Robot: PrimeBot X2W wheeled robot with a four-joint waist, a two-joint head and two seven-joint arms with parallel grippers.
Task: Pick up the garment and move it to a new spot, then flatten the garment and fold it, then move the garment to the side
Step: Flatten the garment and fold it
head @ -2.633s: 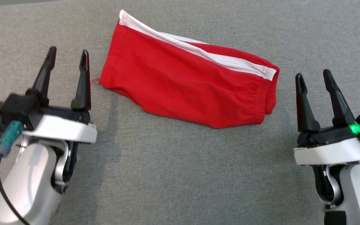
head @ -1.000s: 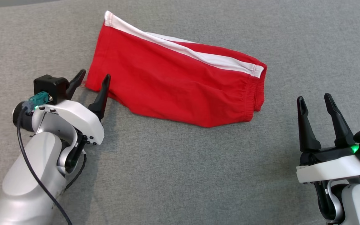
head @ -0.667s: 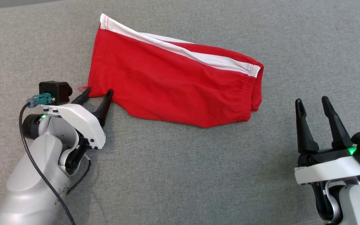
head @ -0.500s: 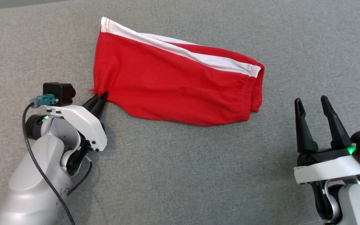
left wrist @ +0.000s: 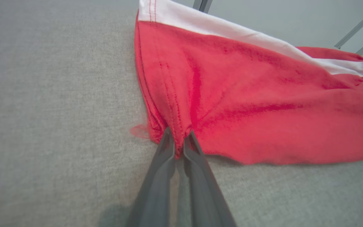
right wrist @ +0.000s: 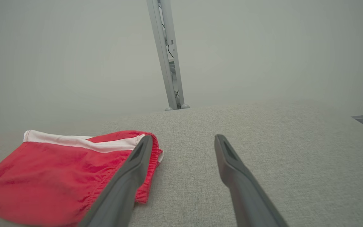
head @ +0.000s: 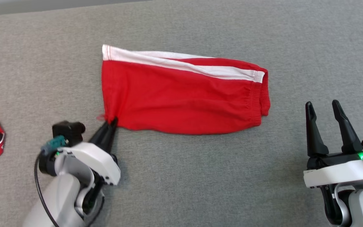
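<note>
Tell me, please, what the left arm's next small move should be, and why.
Probably open the left gripper, leaving the red shorts laid flat: it is shut on their near-left hem corner, while the right gripper stands open.

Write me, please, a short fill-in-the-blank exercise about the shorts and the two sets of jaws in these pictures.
The left jaws are ____ on a corner of the red shorts.
The right jaws stand ____, holding nothing.
A ____ stripe runs along the shorts' far edge.
Missing words: shut; open; white.
</note>
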